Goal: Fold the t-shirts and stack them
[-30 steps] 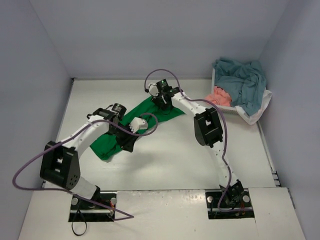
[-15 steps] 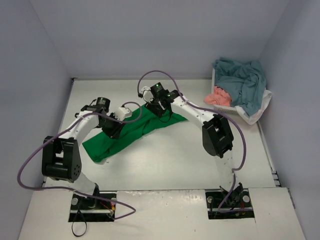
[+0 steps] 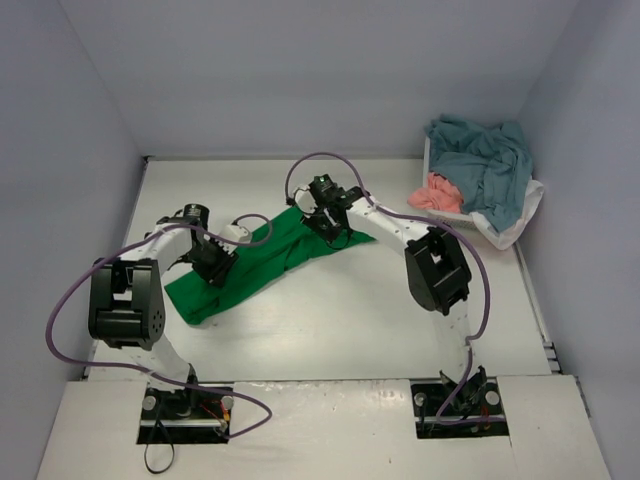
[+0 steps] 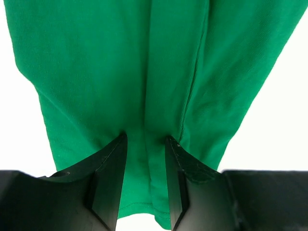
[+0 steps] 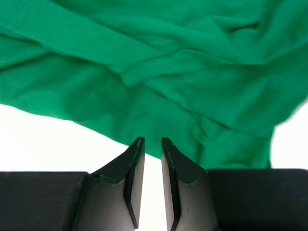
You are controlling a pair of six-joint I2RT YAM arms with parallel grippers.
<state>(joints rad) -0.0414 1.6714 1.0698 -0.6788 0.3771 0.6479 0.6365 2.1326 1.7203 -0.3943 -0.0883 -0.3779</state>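
Green t-shirt (image 3: pixel 262 262) lies as a long crumpled band on the table (image 3: pixel 340 320), slanting from near the left edge toward the middle of the far edge. Our left gripper (image 4: pixel 146 139) is part open over a ridge of it. The right gripper (image 5: pixel 152 140) has its jaws almost together at the hem, with no cloth between them. We should get both holds, then draw the ends apart evenly and low.
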